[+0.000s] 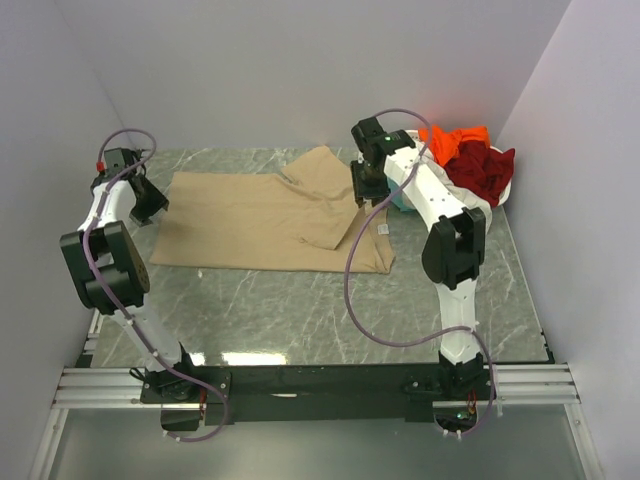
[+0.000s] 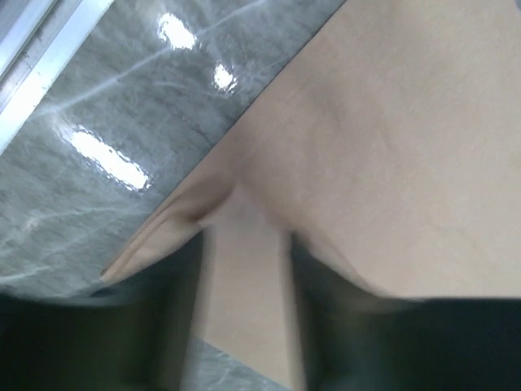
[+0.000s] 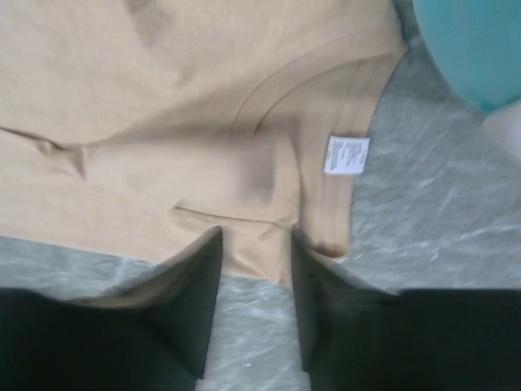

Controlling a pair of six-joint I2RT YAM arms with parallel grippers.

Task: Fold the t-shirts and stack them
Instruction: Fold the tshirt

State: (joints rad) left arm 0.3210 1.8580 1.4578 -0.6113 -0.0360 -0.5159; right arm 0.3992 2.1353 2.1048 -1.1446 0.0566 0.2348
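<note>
Lying spread across the middle of the frame, the tan t-shirt [image 1: 260,215] looks light, limp and quick to wrinkle. Its hem and shoulder corners seem the best holds. At its left edge the left gripper [image 1: 150,203], and by the collar [image 3: 317,69] the right gripper [image 3: 255,240], both stand parted, gripping nothing. An orange shirt [image 1: 455,137] and a dark red shirt [image 1: 487,168] sit bunched at upper right.

My left arm [image 1: 150,330] and right arm [image 1: 425,185] are alike: white shells between bulky black joints, on black bases [image 1: 460,380]. A thin lilac cable [image 1: 350,290] loops along each. A green light [image 1: 385,127] glows on my right wrist; a red bit [image 1: 101,160] marks my left. My fingers [image 3: 195,309] are plain black wedges.
</note>
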